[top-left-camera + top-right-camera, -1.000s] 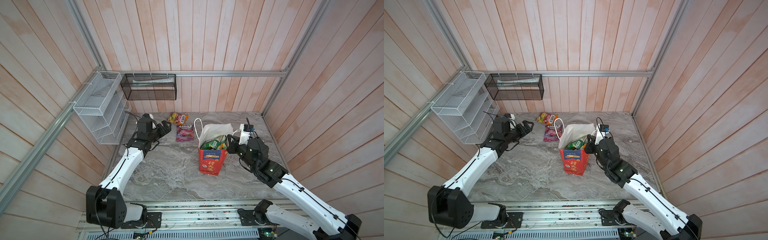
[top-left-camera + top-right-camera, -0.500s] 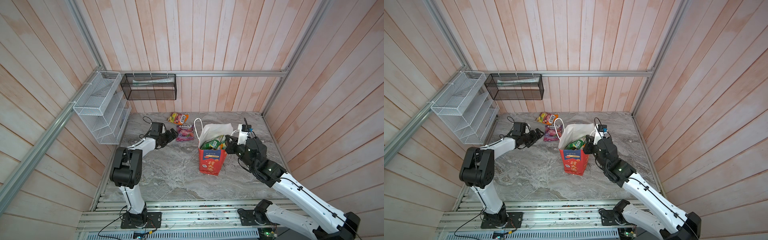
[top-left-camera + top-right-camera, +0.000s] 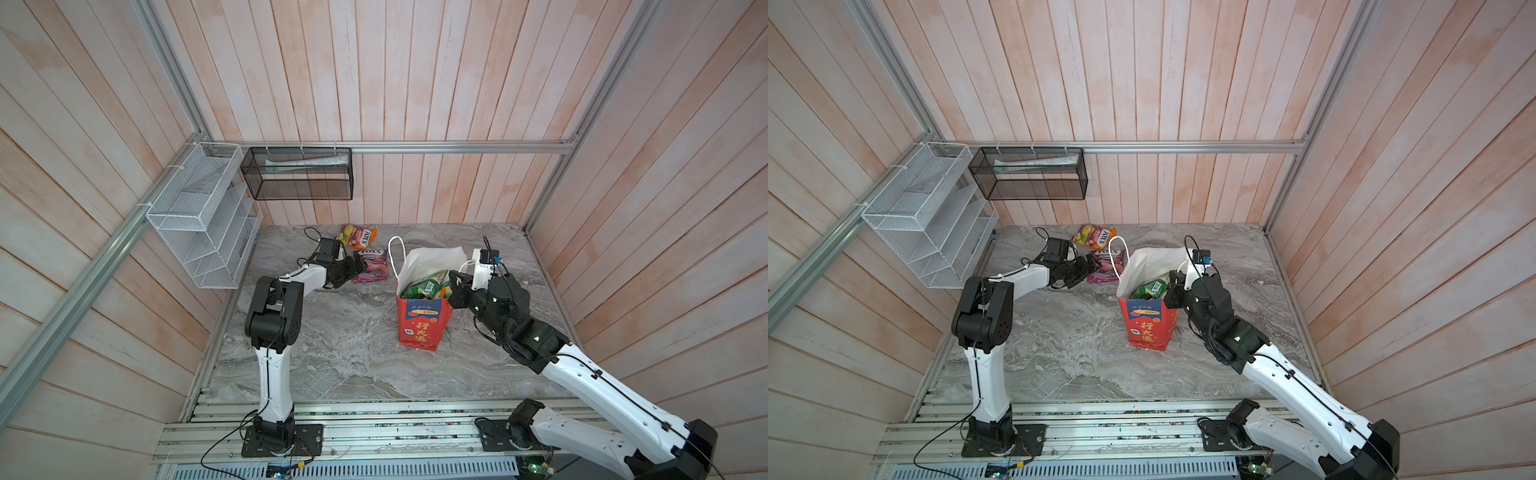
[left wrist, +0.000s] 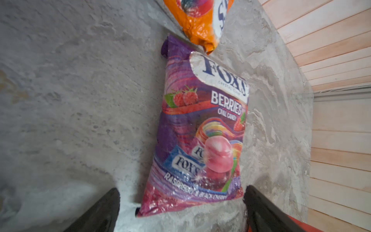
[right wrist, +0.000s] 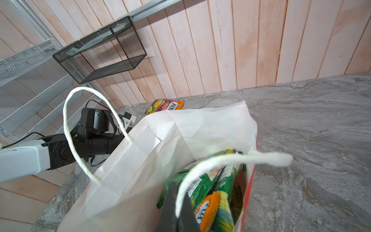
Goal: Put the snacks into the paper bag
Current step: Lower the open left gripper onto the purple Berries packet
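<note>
Pale wood-slat walls (image 3: 415, 83) are boxing everything in, with a grey marbled bench (image 3: 332, 365) underneath. The tall red paper bag (image 3: 422, 328) is standing right of centre in the top left view, already stuffed with green and orange packets (image 5: 202, 192). Two snacks are still lying out just above the middle: a glossy purple FOX'S berries packet (image 4: 200, 130) and a glossy orange FOX'S packet (image 3: 359, 237) behind it, corners touching. So the purple one's pick-up is the step going on. The left fingers (image 4: 100, 211) are hanging wide apart, straddling its near end, gripping nothing. Next they're probably needing to drop and pinch that slippery edge. The right fingers (image 5: 172, 209) are clenched shut, seemingly on the bag's white cord handle (image 5: 230, 158), holding the mouth open.
</note>
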Tool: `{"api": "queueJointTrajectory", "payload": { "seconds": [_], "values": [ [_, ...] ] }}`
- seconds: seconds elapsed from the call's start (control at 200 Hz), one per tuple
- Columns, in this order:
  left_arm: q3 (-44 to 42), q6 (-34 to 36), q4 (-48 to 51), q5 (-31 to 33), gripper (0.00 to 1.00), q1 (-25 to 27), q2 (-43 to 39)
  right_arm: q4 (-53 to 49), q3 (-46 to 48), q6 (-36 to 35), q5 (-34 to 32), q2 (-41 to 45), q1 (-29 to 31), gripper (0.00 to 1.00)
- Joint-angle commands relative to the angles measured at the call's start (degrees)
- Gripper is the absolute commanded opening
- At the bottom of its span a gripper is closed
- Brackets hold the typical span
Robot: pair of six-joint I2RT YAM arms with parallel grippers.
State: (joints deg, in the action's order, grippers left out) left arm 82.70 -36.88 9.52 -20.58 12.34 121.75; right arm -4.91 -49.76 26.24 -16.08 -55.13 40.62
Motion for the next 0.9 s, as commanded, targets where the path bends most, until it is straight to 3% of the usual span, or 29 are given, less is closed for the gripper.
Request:
{"api": "queueJointTrajectory", "payload": {
  "seconds": [0.0,0.635,0.895],
  "values": [
    [2.2,1.3,1.8,0.5,0.98,0.2,2.5,0.3,-1.5,-1.0,-1.3,-0.4,0.5,0.0],
    [7.0,2.4,9.0,-0.3,0.78,1.7,6.8,0.2,-1.5,-1.1,-1.4,0.4,1.2,0.0],
    [8.4,1.7,10.8,0.3,0.58,1.7,8.4,0.2,-1.5,-1.2,-1.3,0.4,1.3,0.0]
  ]
}}
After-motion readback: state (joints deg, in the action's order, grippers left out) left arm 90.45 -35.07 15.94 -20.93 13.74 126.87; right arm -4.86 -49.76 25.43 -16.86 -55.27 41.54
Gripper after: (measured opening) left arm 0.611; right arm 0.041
